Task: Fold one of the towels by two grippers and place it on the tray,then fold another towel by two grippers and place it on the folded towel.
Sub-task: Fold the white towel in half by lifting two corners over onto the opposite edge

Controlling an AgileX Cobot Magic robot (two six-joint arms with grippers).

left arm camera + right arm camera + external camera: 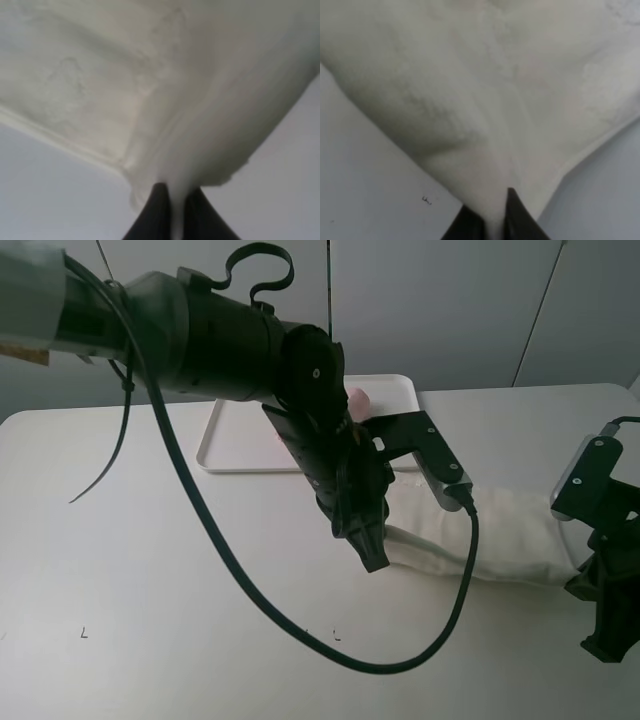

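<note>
cream towel (500, 540): folded band on table (150, 570), right of centre, just near of tray (240, 455) | left gripper (172, 210): clamped on its left end | right gripper (495, 215): clamped on its right end | we judge it light, limp, sagging between holds; we grip corners

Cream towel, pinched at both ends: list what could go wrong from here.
1. The left end effector and right end effector each pinch only a thin edge of the cream towel; it may slip out when lifted.
2. The black cable loops low in front of the towel and could snag it.
3. The left arm hides most of the tray, so stacking on the pink towel may land off.
</note>
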